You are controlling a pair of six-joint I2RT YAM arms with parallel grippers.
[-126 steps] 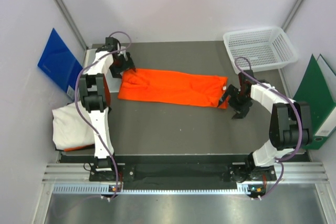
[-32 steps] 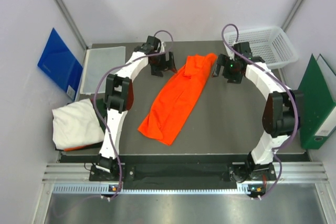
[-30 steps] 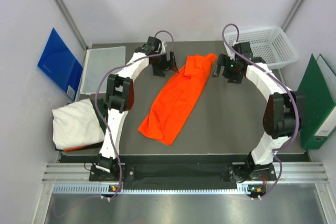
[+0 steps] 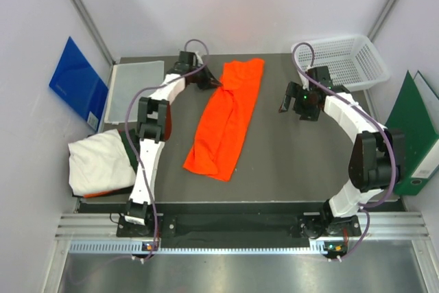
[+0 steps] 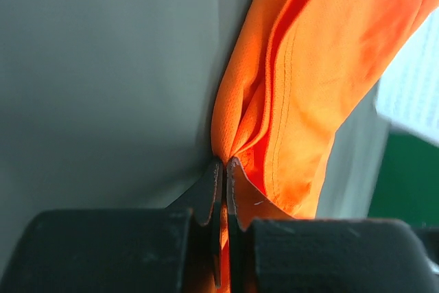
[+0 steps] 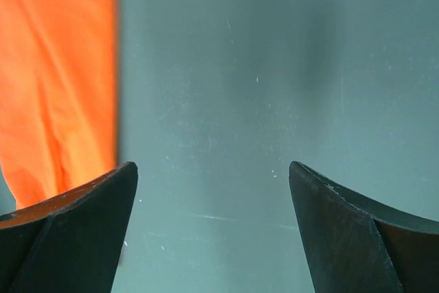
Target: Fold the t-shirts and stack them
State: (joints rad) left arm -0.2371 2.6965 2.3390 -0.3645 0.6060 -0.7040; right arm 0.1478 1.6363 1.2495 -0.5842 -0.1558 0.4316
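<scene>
So, your dark table (image 4: 288, 169) carries the lot, and the orange t-shirt (image 4: 226, 118) is the thing to orient by. It lies on the table as a long folded strip, far end up by the back edge, near end slanting a bit to the left.

The white t-shirt (image 4: 99, 162) sits bunched up well to the left of the orange one, level with its near end, spilling over the table's side edge. The white mesh basket (image 4: 339, 60) is well off to the right of the orange shirt's far end. The clear plastic sheet (image 4: 134, 87) lies flat to the left of that same end.

Your left gripper (image 4: 218, 81) is at the orange shirt's far-left edge, jaws pinched tight on a fold of cloth; the wrist view shows the fabric gathering right where they meet. Your right gripper (image 4: 291, 108) hangs to the right of the orange shirt, not touching it, jaws spread wide over the tabletop.
</scene>
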